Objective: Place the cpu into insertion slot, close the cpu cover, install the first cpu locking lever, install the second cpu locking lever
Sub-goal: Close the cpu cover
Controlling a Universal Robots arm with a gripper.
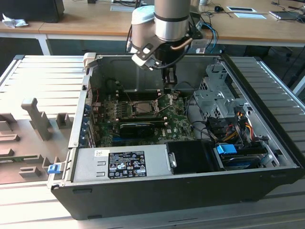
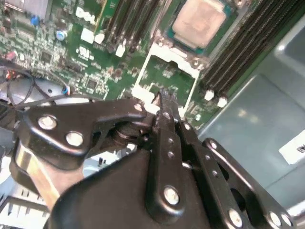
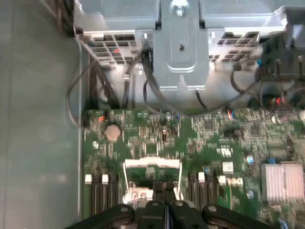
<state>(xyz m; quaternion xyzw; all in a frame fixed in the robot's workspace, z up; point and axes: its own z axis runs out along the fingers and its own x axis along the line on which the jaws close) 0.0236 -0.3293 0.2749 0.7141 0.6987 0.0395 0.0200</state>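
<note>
"Second wrist view first: what sits nearest?"

"The tool (image 2: 162, 101), its fingers pressed together. The tips meet at the edge of the cpu cover (image 2: 177, 55). No metal is caught between them."

"How does that cover lie?"

"Swung open, off the socket, with green board showing through its big opening. In the first wrist view the same frame (image 3: 151, 163) is just past the tool (image 3: 167, 202)."

"And the cpu?"

"The cpu (image 2: 198, 21) is seated in its socket just beyond the cover, with its pale metal top bare. Dark memory slots run along both sides of it."

"Farther off?"

"The circuit board (image 3: 214, 138) spreads out, with loose cables and a grey metal bracket (image 3: 181, 47) at its far end."

"From outside?"

"In the exterior view the arm reaches down into the open computer case (image 1: 190, 191). There the tool (image 1: 170, 81) is just beside the cpu (image 1: 143, 108), toward the exterior view's right. The case rests on a ribbed metal desk (image 1: 43, 76)."
</note>
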